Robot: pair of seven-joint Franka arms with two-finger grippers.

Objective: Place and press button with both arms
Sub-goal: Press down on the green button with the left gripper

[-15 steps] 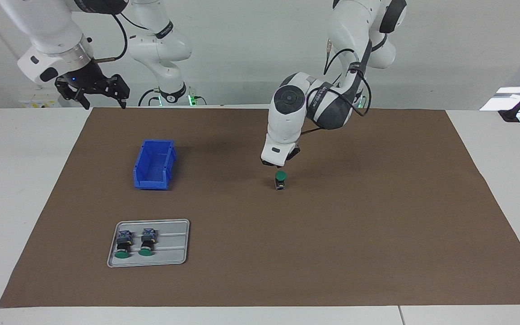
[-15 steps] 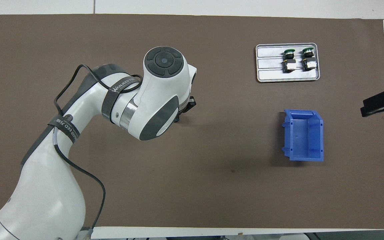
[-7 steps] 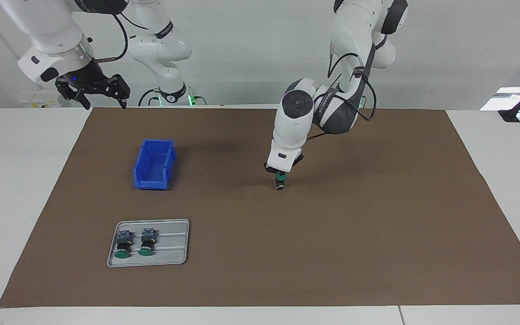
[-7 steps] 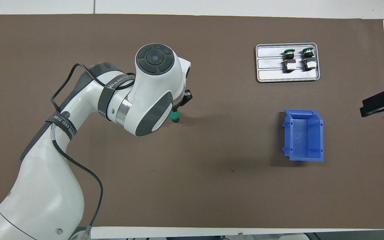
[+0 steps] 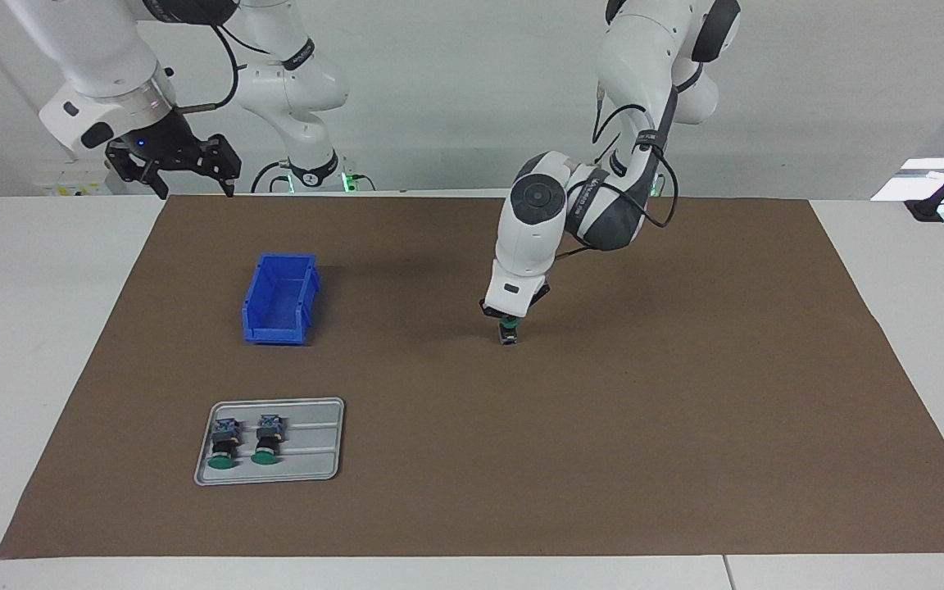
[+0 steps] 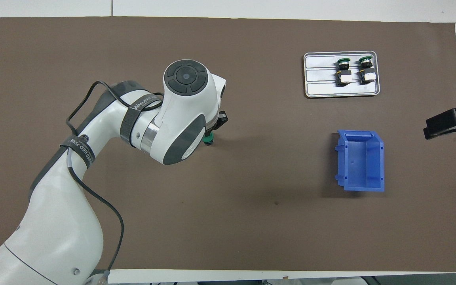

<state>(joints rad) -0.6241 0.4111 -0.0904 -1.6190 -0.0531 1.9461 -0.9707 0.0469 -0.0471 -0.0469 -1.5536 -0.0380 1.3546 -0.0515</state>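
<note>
A white worktop carries a large brown mat that covers most of its surface. A plain pale wall rises at the robots' end. Light is even and soft, with a bright patch by the wall at the left arm's end.

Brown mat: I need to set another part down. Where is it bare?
The brown mat is bare at the left arm's end. It is crowded at the right arm's end, where the blue bin and metal tray sit.
</note>
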